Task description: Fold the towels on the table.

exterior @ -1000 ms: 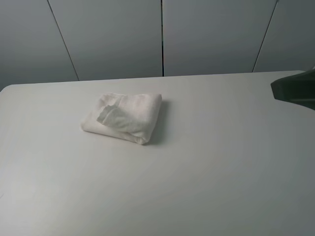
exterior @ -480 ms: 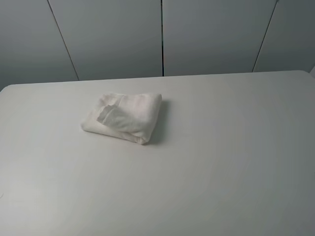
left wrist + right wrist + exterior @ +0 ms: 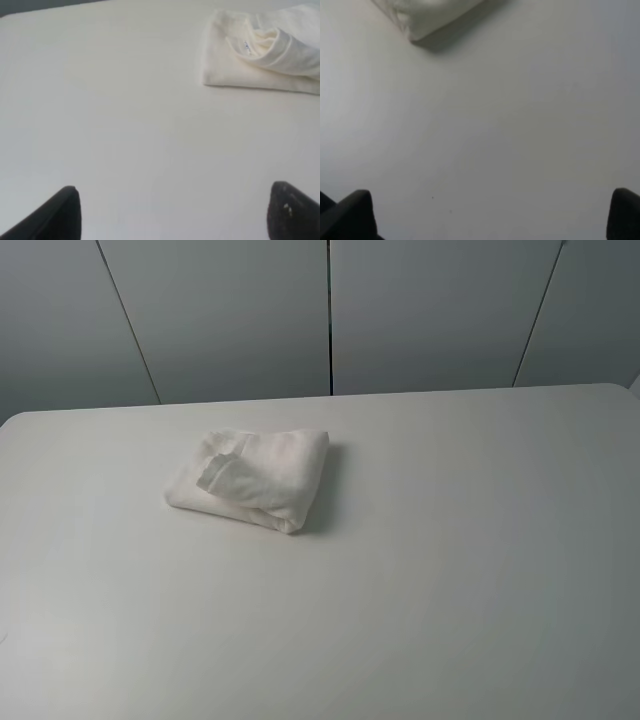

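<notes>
From the high camera you see the towel (image 3: 252, 478) lying folded into a compact bundle on the white worktop (image 3: 430, 570), left of the middle and toward the far side. Its right edge is a smooth rounded fold, and a small loose flap with a band (image 3: 222, 470) sits turned up on its left part. A soft shadow runs along the bundle's right side. Neither arm shows in this view; behind the worktop stands a grey panelled wall (image 3: 330, 315) with thin dark seams.

In the left wrist view you look across bare worktop (image 3: 125, 115) at the towel (image 3: 260, 55), which lies well apart from the left claw (image 3: 175, 212). You can make out layered folds there, a curled upper layer over a flat lower one, and a small white label (image 3: 246, 45) with dark print too small to read. The claw's two dark fingertips (image 3: 55, 215) stand at opposite corners of the picture with a wide stretch of worktop between them, so the claw is spread apart and holds nothing.

In the right wrist view you see only one corner of the towel (image 3: 430, 15) at the picture's edge, casting a shadow on the worktop (image 3: 510, 125). The right claw (image 3: 490, 217) is well away from it. Its dark fingertips (image 3: 350, 215) sit far from each other at the two corners, so it too is spread apart with nothing between.
</notes>
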`<state>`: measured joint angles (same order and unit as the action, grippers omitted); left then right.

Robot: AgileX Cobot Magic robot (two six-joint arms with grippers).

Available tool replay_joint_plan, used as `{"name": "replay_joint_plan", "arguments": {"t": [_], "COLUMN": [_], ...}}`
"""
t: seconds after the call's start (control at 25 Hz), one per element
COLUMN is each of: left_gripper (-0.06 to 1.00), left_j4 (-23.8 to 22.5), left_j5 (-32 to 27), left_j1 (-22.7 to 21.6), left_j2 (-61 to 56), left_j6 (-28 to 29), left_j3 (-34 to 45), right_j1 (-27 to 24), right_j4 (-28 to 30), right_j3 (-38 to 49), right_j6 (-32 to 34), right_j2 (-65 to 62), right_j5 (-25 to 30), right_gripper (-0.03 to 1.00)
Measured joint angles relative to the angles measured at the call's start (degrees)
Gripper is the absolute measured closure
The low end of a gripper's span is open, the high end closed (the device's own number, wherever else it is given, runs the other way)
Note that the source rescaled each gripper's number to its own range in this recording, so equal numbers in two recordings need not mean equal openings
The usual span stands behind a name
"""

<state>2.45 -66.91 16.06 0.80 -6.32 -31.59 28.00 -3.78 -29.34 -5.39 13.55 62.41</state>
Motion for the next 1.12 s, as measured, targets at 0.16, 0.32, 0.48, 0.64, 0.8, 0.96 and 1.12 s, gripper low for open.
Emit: {"name": "replay_joint_plan", "arguments": {"t": [0.16,0.32,0.48,0.64,0.8,0.96,1.12], "left_gripper": [-0.01,-0.01,-0.01,-0.01,-0.01,-0.01,-0.01], "left_j4": [-0.28,-0.38,-2.45,-3.99,-4.10,-4.75,-5.08], "left_j5": [3.35,4.31,4.55,4.55,4.55,4.55,4.55], "left_j1": [0.00,0.00,0.00,0.00,0.00,0.00,0.00], "left_j2": [-0.56,-0.80,-0.80,-0.80,-0.80,-0.80,-0.80], "left_j6": [-0.79,0.99,5.18,7.53,7.77,8.49,8.73], "left_j3": [1.54,1.94,2.04,2.04,2.04,2.04,2.04], "right_j1": [0.00,0.00,-2.86,-10.69,-20.34,-28.82,-30.29], "right_j4": [-0.10,-0.10,1.24,1.74,1.87,1.43,1.27], "right_j3": [0.00,0.00,0.00,0.00,0.00,0.00,0.00], "right_j6": [0.23,1.81,5.09,6.42,6.54,5.39,4.95], "right_j2": [-0.13,-2.76,-8.35,-12.80,-13.55,-13.56,-13.56], "right_j5": [0.00,0.00,0.00,0.00,0.00,0.00,0.00], "right_gripper": [-0.03,-0.03,-0.03,-0.03,0.01,0.02,0.01]}}
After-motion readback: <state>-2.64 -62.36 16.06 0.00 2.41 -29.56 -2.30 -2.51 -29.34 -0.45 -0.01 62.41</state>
